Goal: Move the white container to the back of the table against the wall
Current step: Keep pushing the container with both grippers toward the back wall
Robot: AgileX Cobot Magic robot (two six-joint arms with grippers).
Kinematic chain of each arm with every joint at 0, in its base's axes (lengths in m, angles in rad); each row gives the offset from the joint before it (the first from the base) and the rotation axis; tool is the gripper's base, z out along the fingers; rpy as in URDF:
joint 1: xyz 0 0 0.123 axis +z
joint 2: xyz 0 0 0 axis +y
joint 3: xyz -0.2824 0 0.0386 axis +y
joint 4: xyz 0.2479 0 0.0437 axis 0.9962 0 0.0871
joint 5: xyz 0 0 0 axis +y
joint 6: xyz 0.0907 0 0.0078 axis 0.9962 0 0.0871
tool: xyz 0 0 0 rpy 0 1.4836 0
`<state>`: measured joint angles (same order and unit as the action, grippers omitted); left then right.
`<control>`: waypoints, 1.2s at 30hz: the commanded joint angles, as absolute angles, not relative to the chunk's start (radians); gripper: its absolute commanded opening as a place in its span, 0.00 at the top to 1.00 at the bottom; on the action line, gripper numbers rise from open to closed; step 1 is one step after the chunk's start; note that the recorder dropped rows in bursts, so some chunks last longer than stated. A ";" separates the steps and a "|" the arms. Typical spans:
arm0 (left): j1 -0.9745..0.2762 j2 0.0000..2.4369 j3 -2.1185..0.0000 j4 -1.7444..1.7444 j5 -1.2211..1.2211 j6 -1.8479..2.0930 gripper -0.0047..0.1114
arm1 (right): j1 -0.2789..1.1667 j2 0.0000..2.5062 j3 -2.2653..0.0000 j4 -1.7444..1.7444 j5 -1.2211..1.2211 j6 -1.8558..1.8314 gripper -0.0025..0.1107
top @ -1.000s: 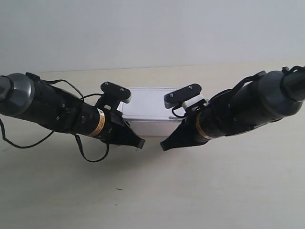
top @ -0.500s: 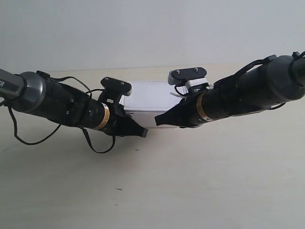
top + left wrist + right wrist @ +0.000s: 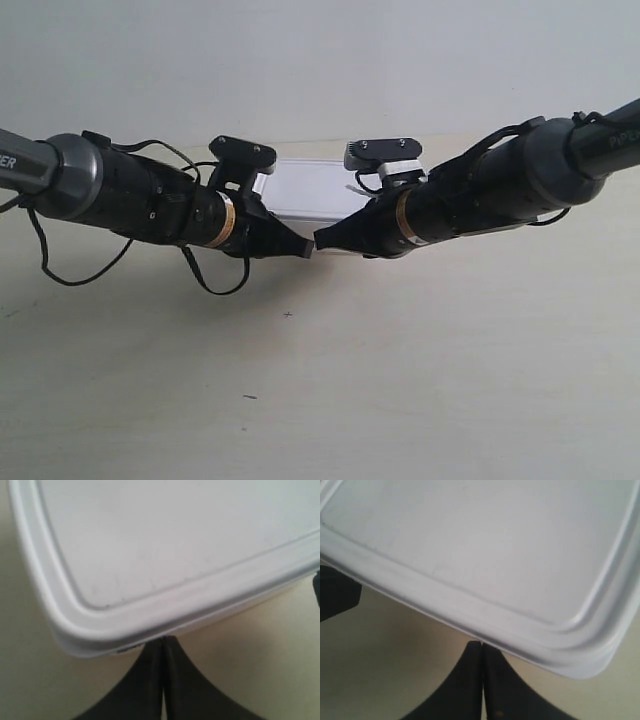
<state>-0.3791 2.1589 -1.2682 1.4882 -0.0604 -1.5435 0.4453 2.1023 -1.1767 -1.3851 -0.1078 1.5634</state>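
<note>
Pushing white container (image 3: 310, 190), lying on table (image 3: 400, 380) near wall (image 3: 320, 60): left gripper (image 3: 162, 645) and right gripper (image 3: 481, 646), both pinched fully closed on nothing, are pressing its near side. Advising equal, slow advance to avoid skewing.

A tiny dark speck (image 3: 288, 314) is lying on the bare table (image 3: 480, 400), near the exterior view's centre; a second dark speck (image 3: 250, 397) is lying lower and slightly leftward, well apart from the first; both are appearing too small to identify.
</note>
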 commanded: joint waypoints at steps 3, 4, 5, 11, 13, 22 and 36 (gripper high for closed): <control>-0.378 2.194 -1.314 1.478 -0.033 -1.551 0.96 | 0.442 2.111 -1.218 -1.383 -0.091 1.581 0.98; -0.378 2.203 -1.322 1.478 -0.030 -1.551 0.96 | 0.442 2.111 -1.221 -1.383 -0.077 1.583 0.98; -0.378 2.209 -1.331 1.478 -0.030 -1.551 0.96 | 0.439 2.111 -1.224 -1.383 -0.072 1.592 0.98; -0.378 2.234 -1.373 1.478 -0.028 -1.551 0.96 | 0.423 2.115 -1.239 -1.381 -0.054 1.622 0.98; -0.374 2.241 -1.385 1.478 -0.025 -1.551 0.96 | 0.410 2.122 -1.246 -1.378 -0.054 1.622 0.98; -0.336 2.280 -1.424 1.478 -0.042 -1.551 0.96 | 0.380 2.184 -1.296 -1.359 -0.111 1.625 0.98; -0.319 2.319 -1.500 1.474 -0.069 -1.551 0.96 | 0.380 2.203 -1.375 -1.360 -0.103 1.625 0.98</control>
